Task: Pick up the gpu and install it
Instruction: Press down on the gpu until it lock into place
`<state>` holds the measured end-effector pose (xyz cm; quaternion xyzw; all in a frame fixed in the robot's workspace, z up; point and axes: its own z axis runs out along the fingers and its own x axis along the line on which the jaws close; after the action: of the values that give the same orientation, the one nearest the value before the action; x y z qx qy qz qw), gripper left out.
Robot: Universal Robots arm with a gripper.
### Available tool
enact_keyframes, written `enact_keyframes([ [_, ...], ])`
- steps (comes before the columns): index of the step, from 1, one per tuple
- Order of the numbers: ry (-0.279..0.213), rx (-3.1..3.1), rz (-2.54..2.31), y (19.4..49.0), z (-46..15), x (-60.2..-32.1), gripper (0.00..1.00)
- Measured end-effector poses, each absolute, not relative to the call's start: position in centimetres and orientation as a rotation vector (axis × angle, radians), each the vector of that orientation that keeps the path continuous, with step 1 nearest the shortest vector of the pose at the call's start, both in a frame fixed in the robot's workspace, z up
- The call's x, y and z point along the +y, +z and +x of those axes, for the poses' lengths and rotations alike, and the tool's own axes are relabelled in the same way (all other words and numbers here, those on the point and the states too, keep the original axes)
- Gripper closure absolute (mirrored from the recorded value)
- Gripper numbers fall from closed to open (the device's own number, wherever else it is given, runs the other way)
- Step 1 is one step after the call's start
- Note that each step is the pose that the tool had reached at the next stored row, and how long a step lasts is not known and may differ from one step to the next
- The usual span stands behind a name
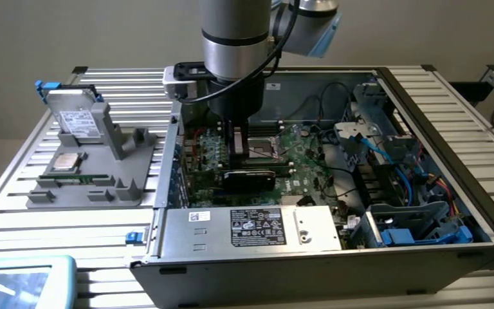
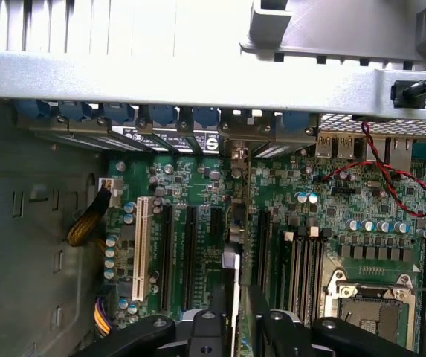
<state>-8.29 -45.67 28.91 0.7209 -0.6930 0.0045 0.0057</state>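
The gpu (image 1: 249,179) stands on edge on the green motherboard (image 1: 303,145) inside the open computer case (image 1: 419,96), its black face showing in the exterior view. My gripper (image 1: 245,153) hangs straight down right over its top edge. In the wrist view the gpu (image 2: 231,260) is a thin edge running along an expansion slot, its silver bracket (image 2: 236,152) against the case's rear wall. There my gripper (image 2: 236,329) straddles that edge, open, with a narrow gap showing on each side of the card.
A grey parts holder (image 1: 131,187) at the exterior view's left carries a silver hard drive (image 1: 77,119), a processor (image 1: 65,161) and a memory stick (image 1: 75,179). The power supply (image 1: 256,226) lies in front of the gpu. Cables (image 1: 375,151) and drive bays crowd the case's right. The processor socket (image 2: 369,305) is beside the gripper.
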Motion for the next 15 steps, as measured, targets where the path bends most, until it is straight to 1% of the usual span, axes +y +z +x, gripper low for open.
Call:
enact_keyframes([
  [2,0.014,-2.169,2.257,28.9,-8.3,-45.7,0.86],
  [3,0.014,-2.169,2.257,28.9,-8.3,-45.7,0.86],
  [4,0.014,-2.169,2.257,28.9,-8.3,-45.7,0.89],
  [10,0.024,-2.165,2.252,28.7,-9.0,-45.6,0.89],
  [15,0.038,-2.16,2.247,28.2,-9.6,-45.0,0.89],
])
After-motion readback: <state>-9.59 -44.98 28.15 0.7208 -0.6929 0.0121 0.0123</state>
